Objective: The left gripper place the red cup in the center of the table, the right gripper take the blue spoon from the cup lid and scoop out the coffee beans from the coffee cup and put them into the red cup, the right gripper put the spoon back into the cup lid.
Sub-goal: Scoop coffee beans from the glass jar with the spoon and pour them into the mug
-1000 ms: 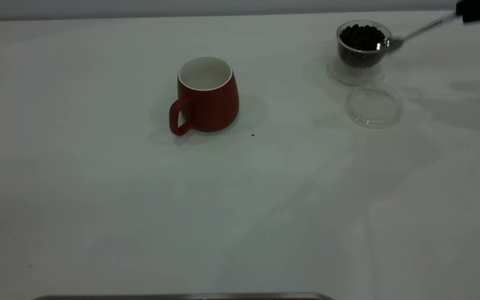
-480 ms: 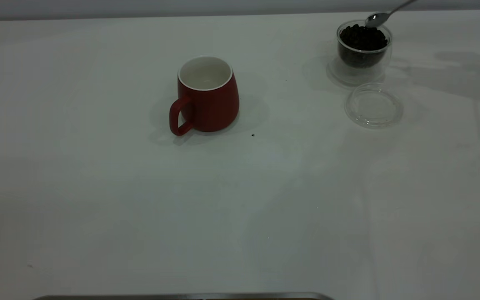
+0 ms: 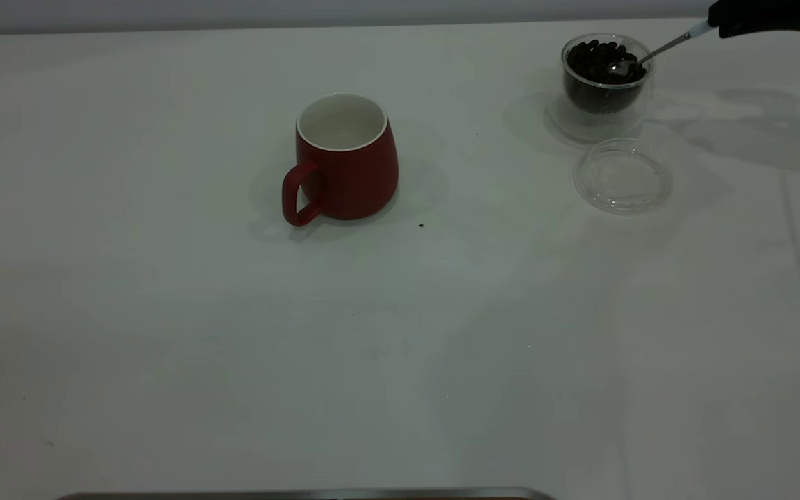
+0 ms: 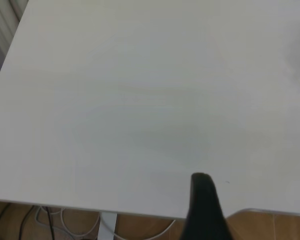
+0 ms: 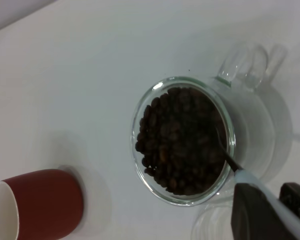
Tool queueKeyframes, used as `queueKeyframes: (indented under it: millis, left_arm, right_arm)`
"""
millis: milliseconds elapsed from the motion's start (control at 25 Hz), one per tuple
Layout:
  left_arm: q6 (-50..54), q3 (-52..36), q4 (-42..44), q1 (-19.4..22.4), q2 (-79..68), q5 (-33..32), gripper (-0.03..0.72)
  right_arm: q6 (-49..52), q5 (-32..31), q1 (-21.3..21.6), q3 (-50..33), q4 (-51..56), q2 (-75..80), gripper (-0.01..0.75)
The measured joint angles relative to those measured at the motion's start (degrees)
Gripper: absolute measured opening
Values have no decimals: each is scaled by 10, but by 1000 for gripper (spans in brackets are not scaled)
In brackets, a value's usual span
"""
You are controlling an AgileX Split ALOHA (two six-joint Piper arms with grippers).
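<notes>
Two cups matter on this white counter [image 3: 164, 333], and I'll place everything off the red cup [image 3: 346, 158], sitting mid-counter, upright, handle to the left, bare white inside: no beans in it yet. Well off to its right and a little farther back stands the glass coffee cup [image 3: 603, 87], packed nearly to the rim with dark coffee beans [image 5: 182, 140]. Just nearer the camera than that glass lies the clear cup lid [image 3: 623, 174], nothing resting in it now.

Right gripper [image 3: 754, 17], out beyond the glass at the far right, is clenched on the handle of the spoon [image 3: 657, 50], bowl tipped down into the beans. Good scooping here, I'd say, means driving the bowl under the heap, then levelling it before lifting, because a tilted carry across to the red cup would shed beans.

Left gripper [image 4: 205, 210] hangs over bare counter, away from the action; it's released, wide open.
</notes>
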State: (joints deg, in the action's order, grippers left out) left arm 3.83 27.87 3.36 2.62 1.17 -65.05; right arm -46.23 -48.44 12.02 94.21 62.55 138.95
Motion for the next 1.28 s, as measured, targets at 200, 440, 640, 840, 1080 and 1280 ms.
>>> queueKeyframes:
  millis: [200, 440, 640, 840, 1080, 1280]
  left_arm:
    - [0, 0, 0, 0, 0, 0, 587]
    - [0, 0, 0, 0, 0, 0, 587]
    - [0, 0, 0, 0, 0, 0, 587]
    - [0, 0, 0, 0, 0, 0, 587]
    - [0, 0, 0, 0, 0, 0, 587]
    - [0, 0, 0, 0, 0, 0, 587]
  right_arm:
    - [2, -2, 0, 1, 7, 11, 109]
    - [2, -15, 0, 1, 13, 19, 109]
    - [2, -21, 0, 1, 14, 20, 109]
    - [2, -35, 1, 1, 16, 20, 109]
    - [2, -42, 11, 1, 17, 20, 109]
    - [1, -48, 22, 1, 35, 20, 109]
